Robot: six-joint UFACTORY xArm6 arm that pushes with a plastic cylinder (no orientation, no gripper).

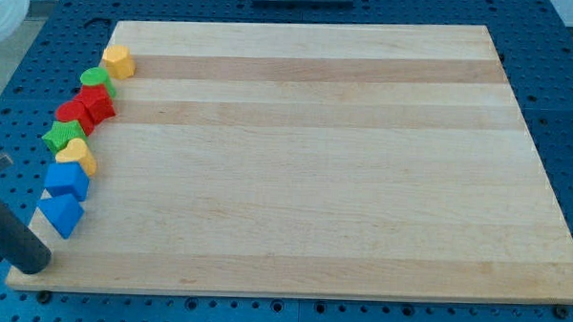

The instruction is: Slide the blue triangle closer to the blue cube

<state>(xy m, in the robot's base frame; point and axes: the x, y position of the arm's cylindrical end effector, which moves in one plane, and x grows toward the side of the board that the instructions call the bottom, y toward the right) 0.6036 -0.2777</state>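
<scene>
Your tip, no claw to open or close, is sitting at the tabletop's bottom-left corner. The blue triangle is lying just up-right of it, the blue cube touching beyond.

Along the wooden board's left edge sat a yellow block, green cylinder, red blocks, green block and yellow heart.

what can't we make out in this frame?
- Upper rod: cut off by the view's left edge; only my tip shows, below and left of the blue triangle.
- Contact between blue triangle and blue cube: too tight to tell touching or apart.
- Red blocks: packed together, shapes and count unclear.
- Green block: partly hidden by the yellow heart.
</scene>
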